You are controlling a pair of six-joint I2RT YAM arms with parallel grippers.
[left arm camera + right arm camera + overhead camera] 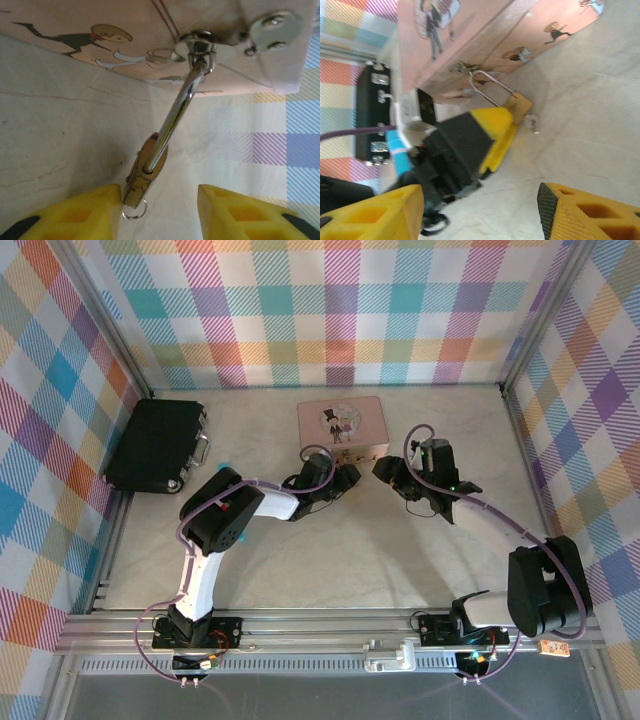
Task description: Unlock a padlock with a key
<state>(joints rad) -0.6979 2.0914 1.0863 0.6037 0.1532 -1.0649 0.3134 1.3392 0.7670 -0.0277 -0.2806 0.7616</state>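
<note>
Nearest us, the left hand [159,196] stood partly open. Its two yellow foam fingers [75,215] flanked the near end of the one small brass-gold padlock [149,162] without clamping it. The right hand [481,200] gaped wide and empty above the pale bench [350,560]. A small wire ring [134,214] stuck out of the padlock body's near end. The padlock slanted, its long axis running from the flat rounded body by the left hand away to the thin silvery shackle [181,100]. That shackle passed through the metal hasp [200,40] on the front of the single pink illustrated tin box [342,425]. Farther left sat one black hard case [155,445].
</note>
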